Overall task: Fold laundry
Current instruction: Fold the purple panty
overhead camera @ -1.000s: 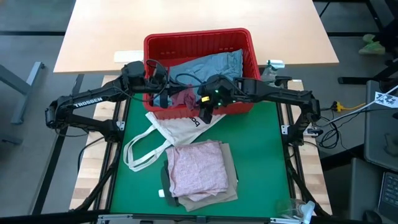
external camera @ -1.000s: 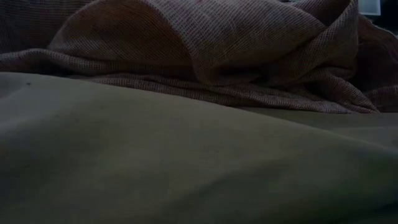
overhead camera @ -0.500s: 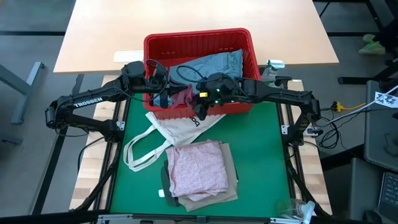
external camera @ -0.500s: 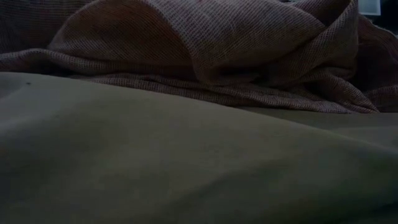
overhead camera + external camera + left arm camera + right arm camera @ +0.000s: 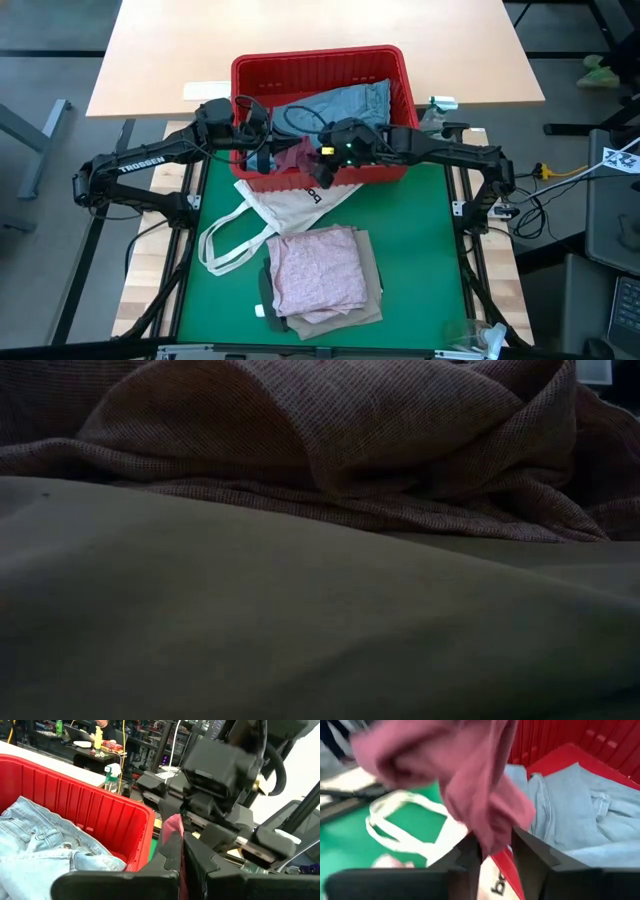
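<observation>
While overhead hides it, wrist shows right hand closing on pink garment | left hand clamps it.

— Any writing to be read here?

— One clear word: "TROSSEN" in white capitals, along the left arm in the high view.

— And the white tote bag?

— It carries black lettering near the rim of the red basket, but most of it is covered. In the high view I can make out only a few strokes, possibly a "b" and an "o"; the right wrist view shows a curl or two of the same print. I would not call it a readable word.

— The low view?

— Only cloth close to the lens, no text.
</observation>
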